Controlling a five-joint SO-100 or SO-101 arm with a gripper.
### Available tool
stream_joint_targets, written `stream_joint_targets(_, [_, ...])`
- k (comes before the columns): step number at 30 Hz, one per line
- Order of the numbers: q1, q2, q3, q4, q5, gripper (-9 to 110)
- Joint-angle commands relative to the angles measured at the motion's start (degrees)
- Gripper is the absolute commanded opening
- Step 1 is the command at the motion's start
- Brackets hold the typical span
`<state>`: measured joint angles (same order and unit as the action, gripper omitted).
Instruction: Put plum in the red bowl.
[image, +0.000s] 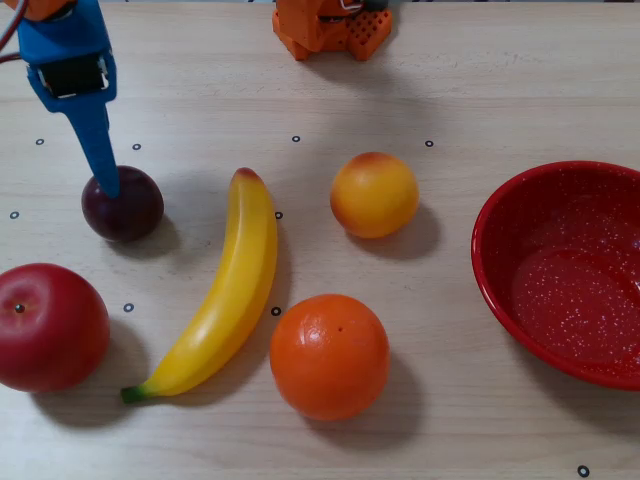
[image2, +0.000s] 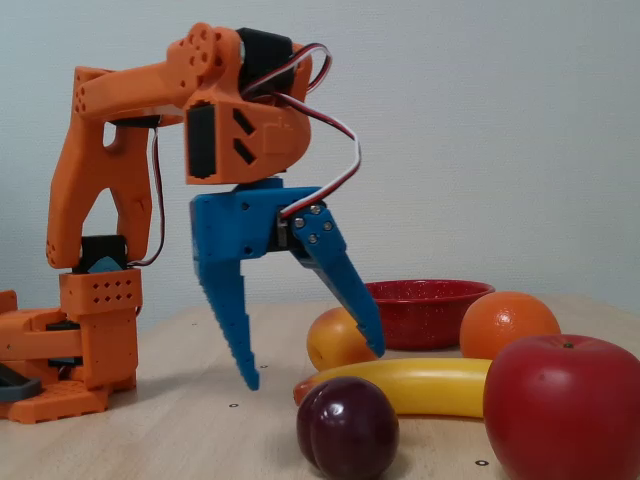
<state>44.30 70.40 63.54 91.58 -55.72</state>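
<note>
Here the blue plastic pincer (image2: 312, 368) is held wide open and empty above the glossy round plum (image2: 347, 430); the speckled red bowl (image: 563, 272) probably sits well apart.

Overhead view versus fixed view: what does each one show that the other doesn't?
Only the overhead view shows the layout: plum far left, red bowl far right, with banana, peach and orange between, and the bowl holding no fruit. Only the fixed view shows height: the gripper open, fingers spread and raised clear of the plum, plus the arm. Both show the plum ungrasped on the table.
</note>
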Motion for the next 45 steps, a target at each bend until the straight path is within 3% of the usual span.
stream_joint_targets(1, [0.97, 5.27, -4.92, 1.41, -0.79, 38])
stream_joint_targets(21, [0.44, -4.48, -10.11, -2.11, -6.42, 39])
stream_joint_targets(45, [-2.72, -11.07, -12.57, -4.66, -5.54, 39])
